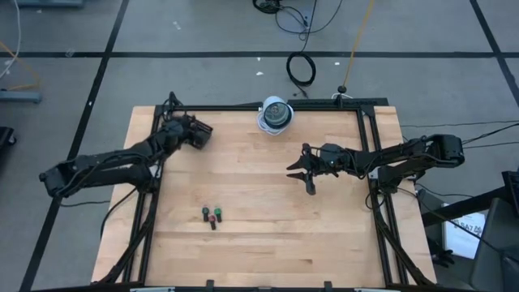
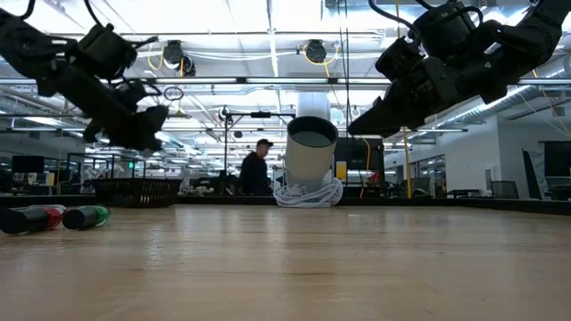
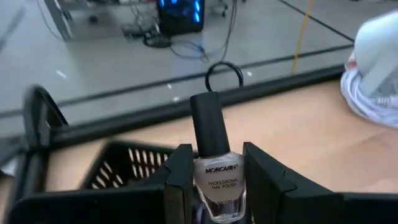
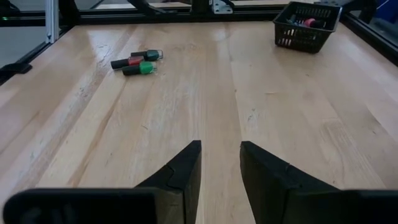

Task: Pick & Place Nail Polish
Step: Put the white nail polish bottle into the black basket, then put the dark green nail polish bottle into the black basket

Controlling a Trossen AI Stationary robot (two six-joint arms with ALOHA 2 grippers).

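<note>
A wooden desk (image 1: 268, 203) framed in black rail stands on a grey floor, with a white cylinder wrapped in coiled cable (image 1: 276, 114) at its far edge. From above, the left hand (image 1: 197, 135) hangs over the far left corner, the right hand (image 1: 302, 170) waits mid-desk, and three loose nail polish bottles (image 1: 212, 216) lie together near the front.

At desk height, the green and red bottles (image 2: 55, 217) lie on their sides at the left, and a black basket (image 2: 138, 191) sits farther back under the left arm.

The left wrist view shows that hand clamped on a pale bottle (image 3: 217, 171), dark cap up, with the basket's slotted wall (image 3: 118, 167) just beyond it. The release will likely go best with the bottle centred over the basket and lowered before the fingers part, so it neither tips nor strikes the rim.

The right wrist view shows its fingers (image 4: 185, 169) slightly apart, holding nothing, and the basket with bottles already inside.
</note>
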